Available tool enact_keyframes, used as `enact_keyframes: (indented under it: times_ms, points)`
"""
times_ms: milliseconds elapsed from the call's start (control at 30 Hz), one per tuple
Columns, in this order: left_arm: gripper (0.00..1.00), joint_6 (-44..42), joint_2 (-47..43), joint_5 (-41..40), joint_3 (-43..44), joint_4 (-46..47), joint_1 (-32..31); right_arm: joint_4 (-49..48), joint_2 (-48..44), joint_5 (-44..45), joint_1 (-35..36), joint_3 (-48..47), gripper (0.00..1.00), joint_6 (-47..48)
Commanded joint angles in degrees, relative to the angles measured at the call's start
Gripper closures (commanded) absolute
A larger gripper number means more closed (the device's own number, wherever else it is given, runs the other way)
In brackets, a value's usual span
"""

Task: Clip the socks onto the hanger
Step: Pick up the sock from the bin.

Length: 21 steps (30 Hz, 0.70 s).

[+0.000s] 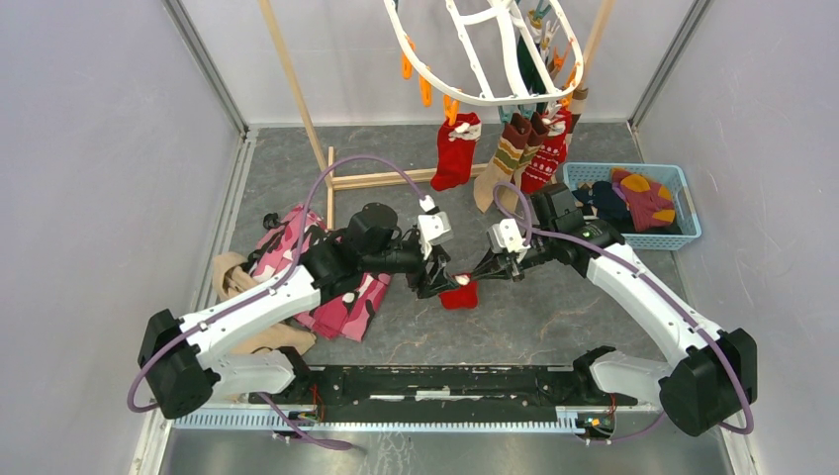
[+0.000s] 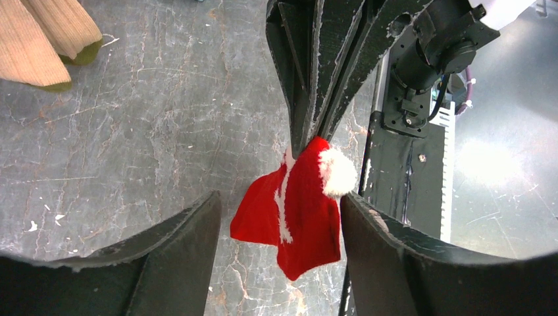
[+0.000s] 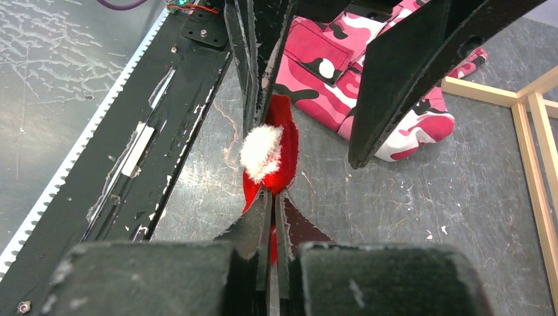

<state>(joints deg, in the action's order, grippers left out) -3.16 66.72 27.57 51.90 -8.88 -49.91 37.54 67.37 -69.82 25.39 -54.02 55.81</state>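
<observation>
The right gripper (image 3: 273, 197) has its fingers (image 3: 258, 227) pressed tight together on the top edge of a small red sock (image 2: 304, 214) with a white pompom, which hangs from the pinch near the middle of the grey tabletop (image 1: 554, 317). The left gripper (image 2: 279, 197) stands spread wide with one finger on either side of the dangling sock. Its three-o'clock finger sits right at the sock's edge, and I cannot tell whether it touches. From the sock, the pink camouflage cloth (image 1: 346, 302) lies at nine o'clock, partly under the left arm (image 1: 257, 307), with a tan cloth (image 1: 233, 277) further out the same way. A black base rail (image 1: 435, 381) runs across at six o'clock. The left arm comes up from its base at eight o'clock, bends at the elbow and points its wrist toward three. The right arm (image 1: 643, 297) rises from four o'clock, folds at the elbow and reaches back toward nine, so the two grippers meet nose to nose. At twelve o'clock the white hanger (image 1: 485, 100) hangs by the wooden rack (image 1: 381, 179), carrying a plain red sock (image 1: 455, 153), two tan-striped socks (image 1: 503, 163) and a red patterned sock (image 1: 546, 158). At two o'clock the blue basket (image 1: 633, 166) holds a maroon sock with yellow patches (image 1: 645, 198) and a navy sock (image 1: 605, 203).
</observation>
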Motion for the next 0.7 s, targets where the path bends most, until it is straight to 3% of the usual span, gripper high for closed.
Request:
enact_keyframes:
  times_ms: [0,133,200,267,300,333,500,667]
  points:
    - [0.33,-5.2,1.8,1.6,4.9,-3.4,0.0,0.3,-0.1,-0.4,0.2,-2.2,0.96,0.8]
    - [0.44,-5.3,3.1,3.8,5.7,-3.4,0.0,0.3,0.2,-0.3,0.2,-2.2,0.95,0.8]
    - [0.56,-5.1,3.6,4.8,6.0,-3.5,0.0,0.3,0.3,-0.2,0.2,-2.2,0.95,0.8]
    - [0.76,-4.9,4.3,5.6,6.3,-3.5,0.0,0.4,0.3,-0.2,0.2,-2.3,0.94,0.8]
    - [0.92,-4.5,4.4,5.6,6.4,-3.5,0.0,0.4,0.4,-0.2,0.2,-2.4,0.92,0.7]
    - [0.97,-4.0,4.4,5.5,6.3,-3.4,0.0,0.3,0.4,-0.1,0.2,-2.4,0.88,0.7]
    - [0.98,6.5,-1.3,1.3,-0.7,5.1,0.5,0.8,-0.4,4.9,0.1,-4.6,0.56,0.0]
    - [0.98,29.0,-13.9,-11.0,-16.5,17.9,1.6,-2.4,-3.9,10.4,0.1,-5.0,0.46,-2.7]
